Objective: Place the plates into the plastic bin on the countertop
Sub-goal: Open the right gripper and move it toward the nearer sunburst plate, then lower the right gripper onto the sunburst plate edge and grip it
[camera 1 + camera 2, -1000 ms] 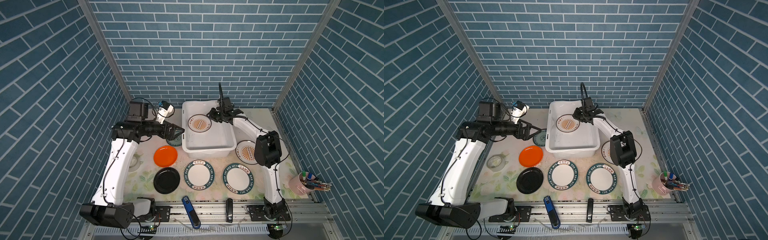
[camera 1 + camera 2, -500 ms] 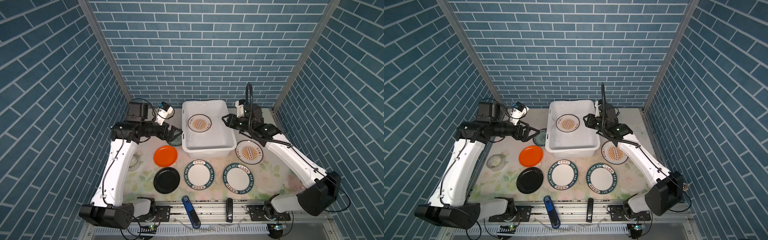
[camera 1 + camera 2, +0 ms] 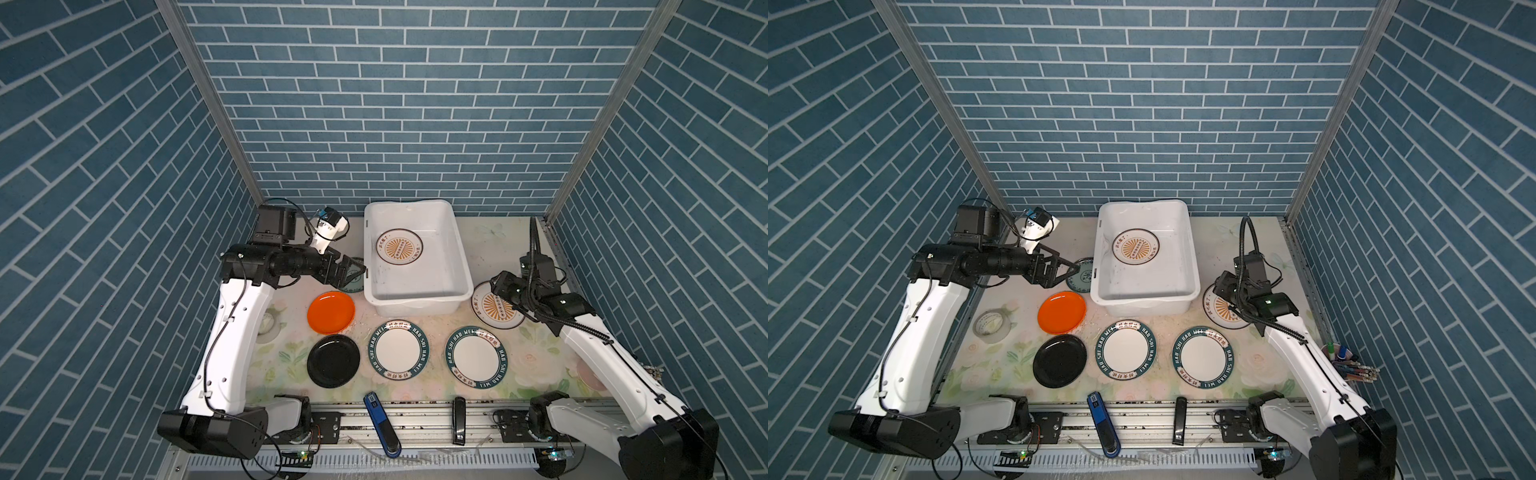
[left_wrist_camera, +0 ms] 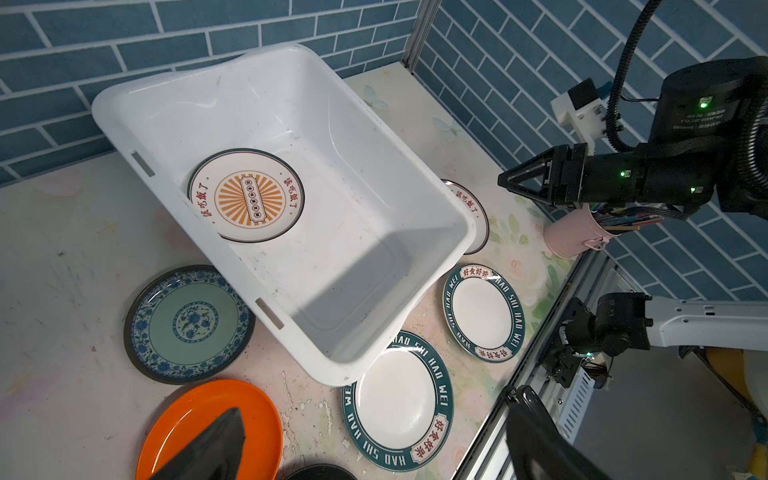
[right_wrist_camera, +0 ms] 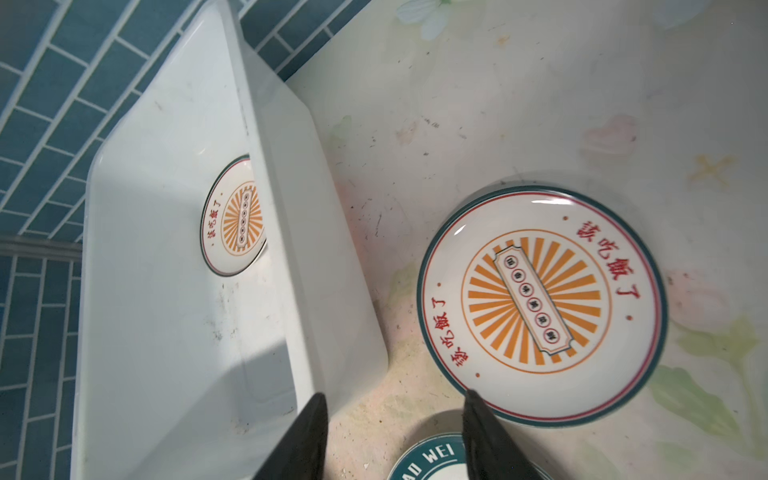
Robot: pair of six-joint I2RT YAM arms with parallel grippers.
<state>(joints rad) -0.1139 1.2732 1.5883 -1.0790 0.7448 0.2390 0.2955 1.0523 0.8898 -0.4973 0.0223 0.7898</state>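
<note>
Hovering over the sunburst plate (image 5: 540, 307) just right of the bin (image 3: 415, 305), the right gripper (image 5: 395, 398) has jaws parted and empty, so the next pickup seems in hand: it must drop and pinch that rim. The left gripper (image 3: 1070, 272), wide open, hangs over the teal plate (image 4: 189, 324) left of the bin. The bin holds only the other sunburst plate (image 3: 400, 247).

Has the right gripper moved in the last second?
Yes. The right gripper has left the plastic bin and swung right of it, and is now above the sunburst plate lying beside the bin.
</note>
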